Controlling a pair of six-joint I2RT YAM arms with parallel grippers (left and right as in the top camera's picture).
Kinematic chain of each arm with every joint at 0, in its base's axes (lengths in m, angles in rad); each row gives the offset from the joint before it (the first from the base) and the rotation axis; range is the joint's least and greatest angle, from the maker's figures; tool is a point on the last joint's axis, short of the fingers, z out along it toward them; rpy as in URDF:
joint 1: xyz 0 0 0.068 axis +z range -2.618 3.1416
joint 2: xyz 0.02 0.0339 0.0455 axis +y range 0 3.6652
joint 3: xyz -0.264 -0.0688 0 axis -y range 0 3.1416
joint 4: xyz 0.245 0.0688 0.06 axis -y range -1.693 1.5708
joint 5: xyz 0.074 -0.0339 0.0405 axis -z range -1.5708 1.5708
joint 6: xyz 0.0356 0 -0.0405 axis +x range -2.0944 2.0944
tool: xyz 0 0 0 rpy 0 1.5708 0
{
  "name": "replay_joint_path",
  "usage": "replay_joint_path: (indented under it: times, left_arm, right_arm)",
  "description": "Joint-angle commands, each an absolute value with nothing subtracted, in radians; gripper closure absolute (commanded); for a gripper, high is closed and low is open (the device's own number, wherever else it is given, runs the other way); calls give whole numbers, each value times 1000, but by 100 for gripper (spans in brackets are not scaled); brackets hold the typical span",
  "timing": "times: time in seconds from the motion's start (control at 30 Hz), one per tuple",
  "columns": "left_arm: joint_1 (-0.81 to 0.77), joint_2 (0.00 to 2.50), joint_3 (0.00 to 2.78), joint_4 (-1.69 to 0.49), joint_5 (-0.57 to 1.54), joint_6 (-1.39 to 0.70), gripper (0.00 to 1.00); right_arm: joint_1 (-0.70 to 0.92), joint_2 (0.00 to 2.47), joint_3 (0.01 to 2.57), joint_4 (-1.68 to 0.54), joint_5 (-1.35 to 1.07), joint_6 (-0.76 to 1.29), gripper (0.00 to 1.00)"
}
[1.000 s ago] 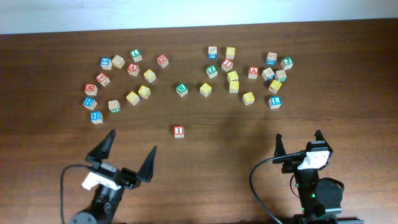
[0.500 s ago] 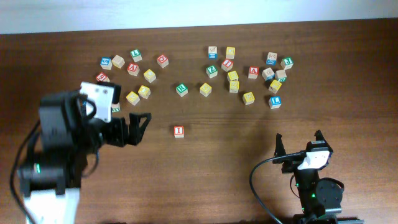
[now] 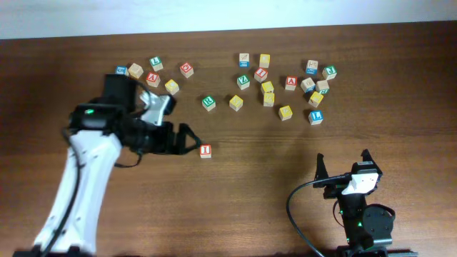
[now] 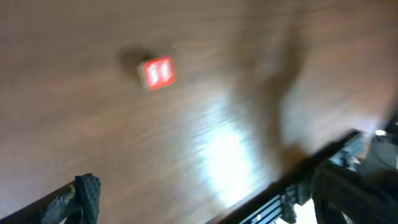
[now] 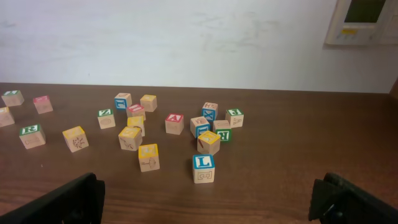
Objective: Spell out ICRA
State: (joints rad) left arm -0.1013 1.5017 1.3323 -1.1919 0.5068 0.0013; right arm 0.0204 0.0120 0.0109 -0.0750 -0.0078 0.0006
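The red I block stands alone at mid-table, in front of the scattered blocks. It shows blurred in the left wrist view. My left gripper is open and empty, just left of the I block and apart from it; its fingers show at the bottom corners of its wrist view. A red A block lies in the right cluster and shows in the right wrist view; another red A block lies in the left cluster. My right gripper is open and empty at the front right, and its wrist view looks over the blocks.
Several letter blocks are scattered across the far half of the table in a left and a right cluster. A green block and a yellow block lie between them. A blue L block is nearest my right gripper.
My left arm has moved from the front left and swung right, bringing its open gripper next to the I block. The right arm has not moved.
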Motion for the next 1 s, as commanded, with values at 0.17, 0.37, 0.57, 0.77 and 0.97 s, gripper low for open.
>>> replay_joint_path:
  times: [0.17,0.37,0.57,0.77,0.97]
  left_arm:
    - [-330,1711,1240,-985,-44,-425,20]
    - [-429,1871,1240,-837,23,-433,12]
    - [-455,1917,1240,-764,10,-434,41]
    - [-456,1965,1238,-763,11,-445,52]
    - [-455,1984,1243,-761,11,-445,78]
  right_arm:
    - [26,7,6,-81,-3,4,2]
    - [26,7,6,-81,-3,4,2]
    - [26,7,6,-81,-3,4,2]
    - [26,7,6,-81,-3,4,2]
    - [26,7,6,-81,-3,4,2]
